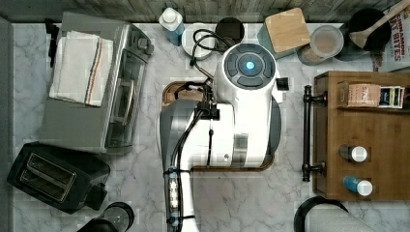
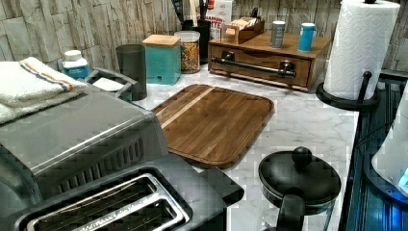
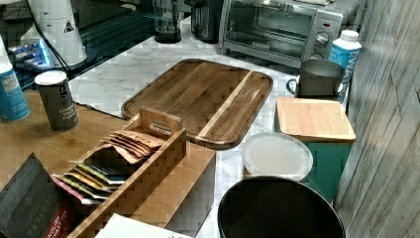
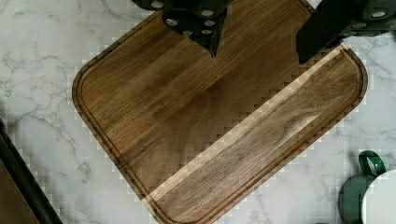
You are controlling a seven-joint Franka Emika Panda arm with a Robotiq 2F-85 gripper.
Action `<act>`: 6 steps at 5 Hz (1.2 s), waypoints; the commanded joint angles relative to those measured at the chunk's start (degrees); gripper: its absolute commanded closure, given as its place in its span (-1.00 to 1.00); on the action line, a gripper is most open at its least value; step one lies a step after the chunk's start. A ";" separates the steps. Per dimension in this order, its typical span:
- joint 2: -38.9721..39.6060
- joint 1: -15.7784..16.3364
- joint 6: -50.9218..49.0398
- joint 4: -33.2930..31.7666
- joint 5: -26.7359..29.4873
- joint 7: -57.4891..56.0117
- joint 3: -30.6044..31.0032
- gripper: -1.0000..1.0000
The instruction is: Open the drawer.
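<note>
Nearest our wrist camera, the gripper (image 4: 257,53) hangs above the cutting board (image 4: 219,121) with its two dark fingers (image 4: 205,28) spread wide and nothing between them.

We see the drawer (image 2: 262,65) at the far end of the marble counter (image 2: 308,120) in the left view, pushed fully into its wooden box (image 1: 367,140). Its front faces the cutting board. The long black handle (image 2: 255,66) runs along the drawer's long axis on two posts; in the top view that bar (image 1: 307,133) lies vertically in the picture, on the box's left edge, toward the arm (image 1: 232,125).

On top of the box we see two small shakers (image 2: 278,33), one grey and one blue, and a wooden tea caddy (image 3: 133,163) of sachets. Just beside the box, on the left view's right, stands a paper towel roll (image 2: 361,48). On the left view's left of the box are a glass jar (image 2: 188,50) and a teal canister (image 2: 162,60) with a wooden lid. Farther off sit a toaster oven (image 3: 282,29) and a black toaster (image 1: 53,176).
</note>
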 commanded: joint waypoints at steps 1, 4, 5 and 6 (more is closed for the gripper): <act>0.00 -0.03 0.00 -0.01 0.42 -0.05 0.01 -1.00; -6.81 -3.22 5.92 -9.20 -7.53 -28.67 -3.12 -1.00; -6.49 -5.29 7.26 -9.47 -8.69 -38.00 -4.78 -1.00; -6.90 -7.89 11.81 -12.18 -8.52 -44.52 -5.68 -1.00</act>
